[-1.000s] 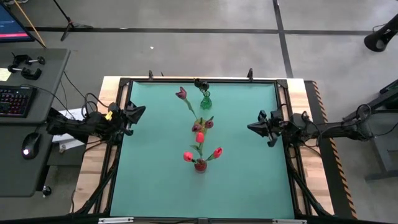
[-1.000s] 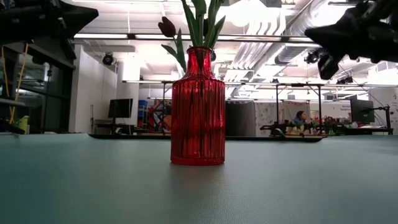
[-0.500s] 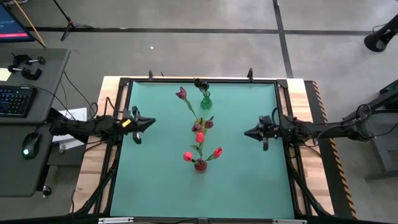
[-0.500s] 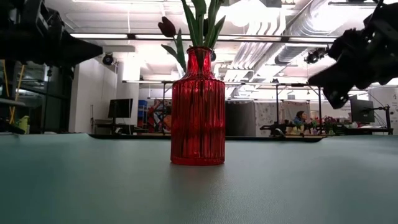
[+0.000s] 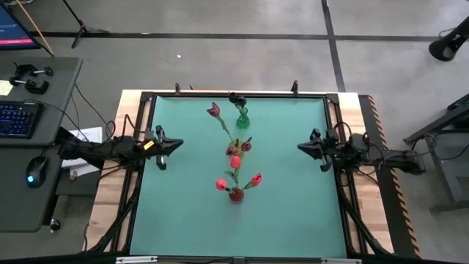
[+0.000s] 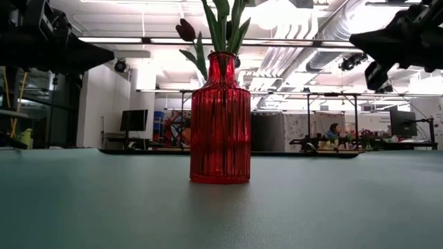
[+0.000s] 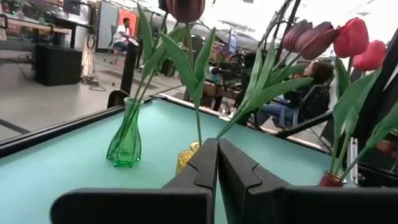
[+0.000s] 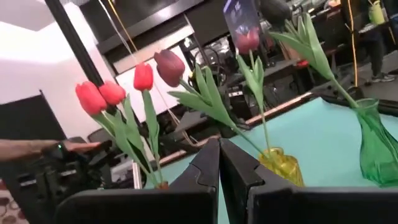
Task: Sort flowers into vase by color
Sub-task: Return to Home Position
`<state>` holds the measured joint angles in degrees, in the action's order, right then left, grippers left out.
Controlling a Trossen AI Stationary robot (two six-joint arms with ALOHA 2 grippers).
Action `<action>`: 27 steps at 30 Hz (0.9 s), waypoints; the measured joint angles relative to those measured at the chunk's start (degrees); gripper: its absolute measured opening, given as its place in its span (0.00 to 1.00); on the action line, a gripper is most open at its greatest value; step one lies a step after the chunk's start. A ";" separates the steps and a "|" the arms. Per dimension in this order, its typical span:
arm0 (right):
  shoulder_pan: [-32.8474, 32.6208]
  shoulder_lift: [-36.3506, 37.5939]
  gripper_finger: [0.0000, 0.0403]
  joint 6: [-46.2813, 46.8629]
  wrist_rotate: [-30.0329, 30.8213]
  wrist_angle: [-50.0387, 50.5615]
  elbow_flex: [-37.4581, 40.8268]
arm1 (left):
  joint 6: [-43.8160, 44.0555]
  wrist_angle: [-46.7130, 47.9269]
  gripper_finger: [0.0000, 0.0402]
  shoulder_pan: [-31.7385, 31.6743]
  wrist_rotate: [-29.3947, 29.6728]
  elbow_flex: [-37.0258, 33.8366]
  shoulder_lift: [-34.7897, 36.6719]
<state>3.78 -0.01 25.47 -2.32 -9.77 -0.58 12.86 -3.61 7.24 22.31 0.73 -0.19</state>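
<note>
Three vases stand in a line down the middle of the mat. The green vase (image 5: 242,119) is near the far edge, a yellow vase (image 7: 186,157) is in the middle, and the red vase (image 5: 236,195) is nearest. Red tulips (image 5: 256,180) stand in the red vase. Maroon tulips (image 5: 213,110) lean out of the yellow vase. Leafy stems rise from the green vase (image 7: 126,137). My left gripper (image 5: 178,144) hovers shut at the mat's left edge. My right gripper (image 5: 299,147) hovers shut at the right edge. Both point at the vases.
Bare green mat (image 5: 190,213) lies between each gripper and the row of vases. A black frame (image 5: 146,110) borders the mat. A desk with a keyboard (image 5: 18,117) stands left of the table. People sit in the room beyond (image 7: 311,81).
My left gripper reached a little toward the vases and turned, then held still. My right gripper first dipped and edged toward the vases, then rose and drew back toward the table's right edge. The vases and flowers stayed put.
</note>
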 joint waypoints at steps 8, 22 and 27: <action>0.15 -0.81 0.00 0.00 0.34 2.72 0.02 | 0.06 0.09 0.00 1.23 -0.73 -0.01 -0.56; 0.15 -0.81 0.00 0.00 0.32 4.86 0.04 | 0.42 0.13 0.00 1.21 -0.77 -0.02 -0.54; 0.15 -0.81 0.00 0.00 0.32 4.86 0.04 | 0.44 0.13 0.00 1.21 -0.75 -0.02 -0.54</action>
<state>3.92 -0.82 25.47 -2.00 -4.91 -0.54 13.30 -3.49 8.45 21.56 0.71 -0.73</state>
